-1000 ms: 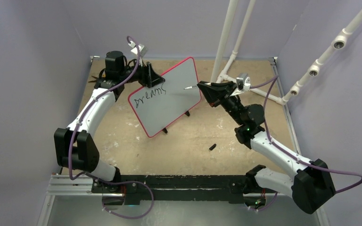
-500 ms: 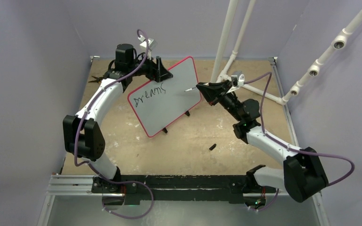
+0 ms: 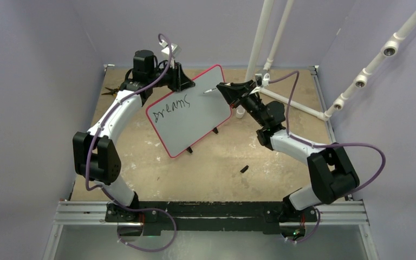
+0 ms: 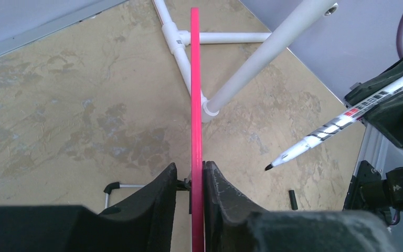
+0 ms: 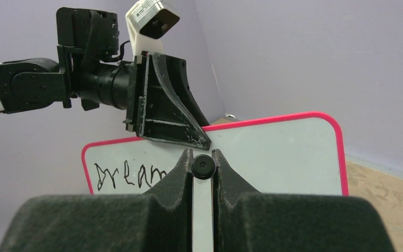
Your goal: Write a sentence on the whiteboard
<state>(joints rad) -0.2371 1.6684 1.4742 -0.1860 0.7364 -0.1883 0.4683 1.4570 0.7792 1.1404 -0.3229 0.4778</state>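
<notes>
Looking down from the top camera, you see the whiteboard (image 3: 195,122) standing tilted on its black feet at the far middle of the table (image 3: 141,162), its long edges running from 8 o'clock to 2 o'clock. Your left gripper (image 4: 190,176) is closing on the red-pink rim of the far long edge, with the left finger not yet against it. Your right gripper (image 5: 203,157) is closed around a marker (image 4: 341,122). Its black tip points at the white face toward the board's 1 o'clock corner, and the left wrist view shows a gap between them. The sentence (image 3: 171,105) reads only "Dreams", 1 word near the 10 o'clock corner. A small black piece (image 3: 244,169) lies on the table at 4 o'clock from the board, well apart.
</notes>
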